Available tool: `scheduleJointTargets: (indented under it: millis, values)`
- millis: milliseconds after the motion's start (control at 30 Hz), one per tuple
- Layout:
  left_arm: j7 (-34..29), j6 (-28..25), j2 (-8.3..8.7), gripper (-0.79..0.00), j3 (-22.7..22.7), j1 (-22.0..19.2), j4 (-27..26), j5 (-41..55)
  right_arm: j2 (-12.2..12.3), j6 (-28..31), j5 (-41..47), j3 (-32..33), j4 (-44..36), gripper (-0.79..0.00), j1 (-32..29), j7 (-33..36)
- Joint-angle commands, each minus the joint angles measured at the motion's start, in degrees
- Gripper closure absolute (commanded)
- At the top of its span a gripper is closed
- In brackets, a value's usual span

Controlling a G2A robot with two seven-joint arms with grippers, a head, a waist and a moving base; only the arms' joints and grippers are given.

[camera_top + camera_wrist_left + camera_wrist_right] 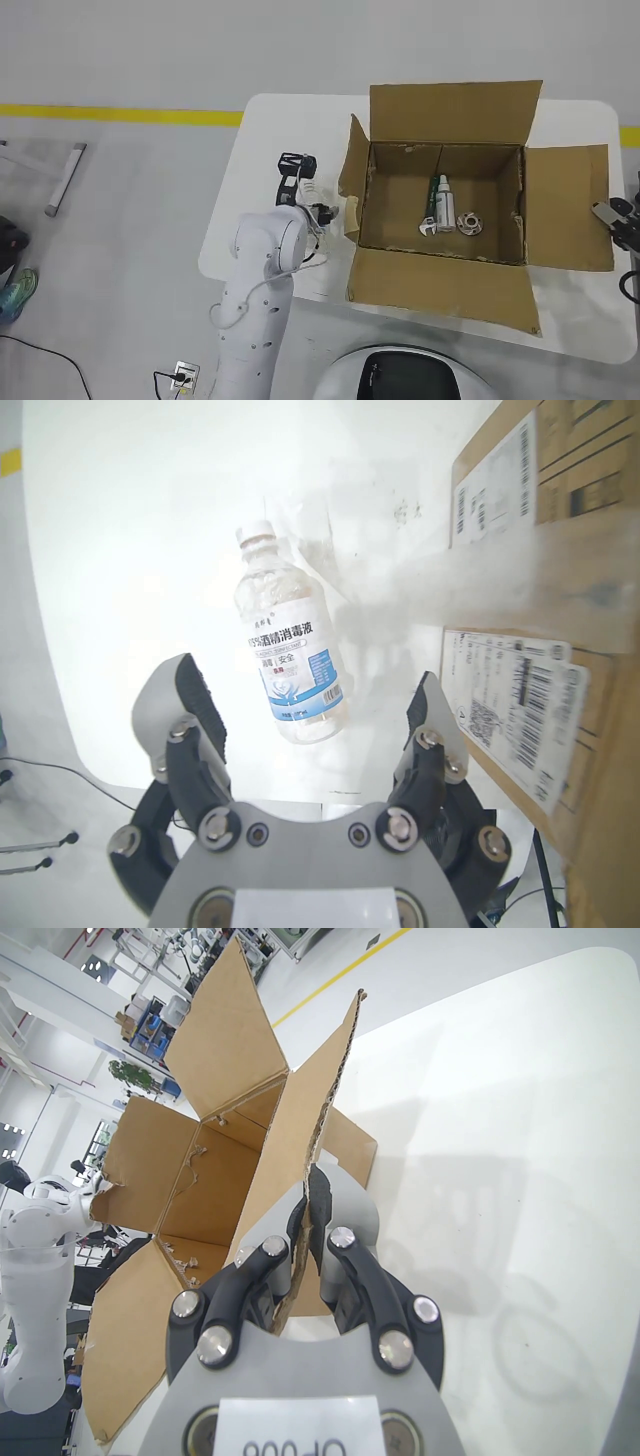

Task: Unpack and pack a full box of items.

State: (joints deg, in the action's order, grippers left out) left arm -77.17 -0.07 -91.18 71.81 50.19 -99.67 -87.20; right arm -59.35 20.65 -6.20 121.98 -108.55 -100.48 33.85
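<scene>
An open cardboard box (455, 112) stands on the white table with all its flaps spread. On its floor lie a wrench (428, 226), a white-capped white bottle (441, 200) and a round metal part (469, 222). Left of the box, my left gripper (297, 165) hangs open over a clear bottle (287, 650) with a white and blue label. The bottle lies on the table just beyond the fingertips of that gripper (306, 675), beside the box's labelled outer wall (575, 700). My right gripper (312, 1208) is shut on the edge of the box's right flap (320, 1093), at the table's right side (607, 212).
The table (290, 120) has rounded corners, and its left edge runs close behind the left arm. A yellow floor line (120, 113) passes behind it. Cables and a socket (180, 378) lie on the floor at the front left.
</scene>
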Motion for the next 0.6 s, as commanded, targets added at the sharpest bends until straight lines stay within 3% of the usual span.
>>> scheduleJointTargets:
  millis: [0, 333, 467, 567]
  values:
    - [-0.31, -0.49, 0.01, -0.785, -0.79, -0.3, -3.83, -0.73, 0.0, 0.13, -0.02, -0.07, 0.02, 0.0, -0.06, -0.01]
    - [1.43, 1.09, -0.62, -0.785, -4.96, -3.93, -19.98, 0.38, -0.03, 0.37, -0.11, -0.23, -0.14, 0.0, -0.47, -0.33]
    - [2.29, 0.36, -1.03, -0.785, -7.95, -5.71, -22.29, 3.41, -0.08, 0.4, -0.19, -0.17, -0.24, 0.0, -0.94, -0.54]
    - [2.02, -0.94, -1.22, -0.785, -10.08, -6.84, -20.19, 4.2, -0.11, 0.57, -0.06, -0.04, -0.4, 0.0, -1.24, -0.78]
